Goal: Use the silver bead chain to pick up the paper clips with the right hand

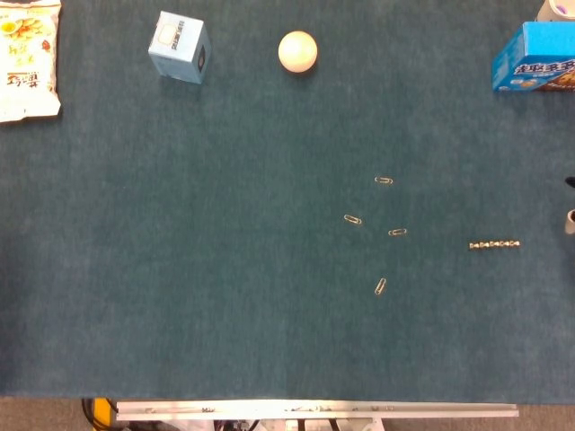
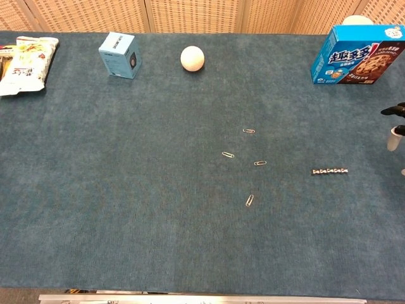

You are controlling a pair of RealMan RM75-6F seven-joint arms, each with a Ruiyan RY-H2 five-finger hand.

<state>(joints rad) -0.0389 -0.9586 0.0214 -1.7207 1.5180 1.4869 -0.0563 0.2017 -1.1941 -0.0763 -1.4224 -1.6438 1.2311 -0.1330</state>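
Note:
A short silver bead chain [image 1: 494, 244] [image 2: 330, 171] lies straight on the dark teal table cloth at the right. Several paper clips are scattered left of it, among them one at the far side [image 1: 384, 180] [image 2: 249, 131], one in the middle [image 1: 397, 233] [image 2: 260, 163] and one nearest me [image 1: 381, 286] [image 2: 250, 200]. Only the fingertips of my right hand [image 2: 396, 130] [image 1: 570, 215] show at the right edge, spread apart and holding nothing, right of the chain and not touching it. My left hand is out of both views.
A blue cookie box [image 2: 357, 54] [image 1: 536, 58] stands at the far right. A white ball [image 2: 192, 58], a small light-blue box [image 2: 120, 55] and a snack bag [image 2: 25, 57] sit along the far side. The table's metal front edge [image 1: 314, 409] runs below.

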